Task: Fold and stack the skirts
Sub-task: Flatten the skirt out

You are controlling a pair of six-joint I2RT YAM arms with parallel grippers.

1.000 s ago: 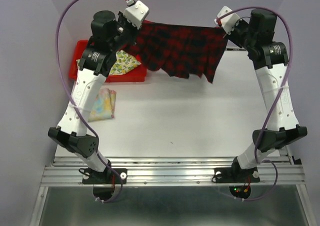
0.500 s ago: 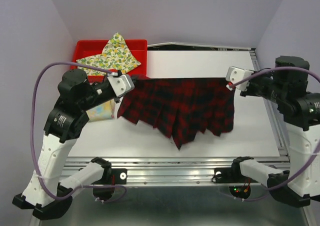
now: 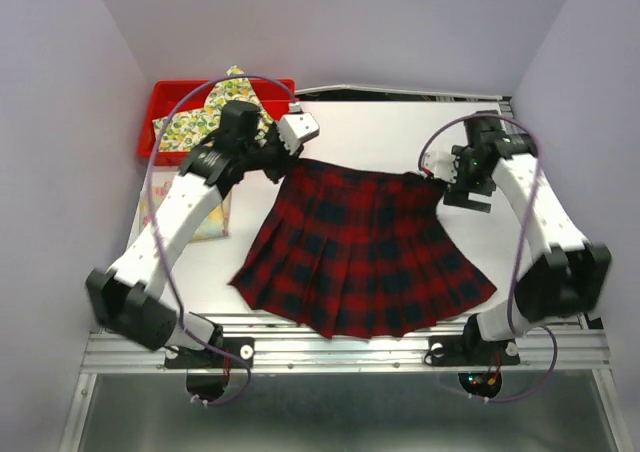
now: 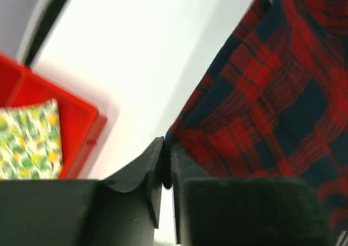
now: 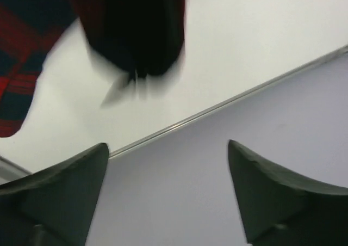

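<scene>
The red-and-black plaid skirt [image 3: 365, 257] hangs spread out above the surface, to the right of the red bin [image 3: 168, 94] and nearer. Its waistband is on the far side and the pleated hem fans out wide. The lemon skirt [image 3: 190, 127] lies crumpled inside the bin. The pastel floral skirt [image 3: 212, 222] lies folded just before the bin.

The table top [image 3: 370, 137] is flat, matte white and evenly lit. It extends beneath and ahead of the left gripper [image 4: 166, 151] and the right gripper [image 5: 167, 144]. Plain pale lavender walls [image 3: 330, 22] enclose it ahead of both grippers and outboard of each. A thin metal trim [image 5: 217, 104] joins table and wall ahead of the right gripper. Ribbed aluminium rails [image 3: 340, 340] run behind both grippers.
</scene>
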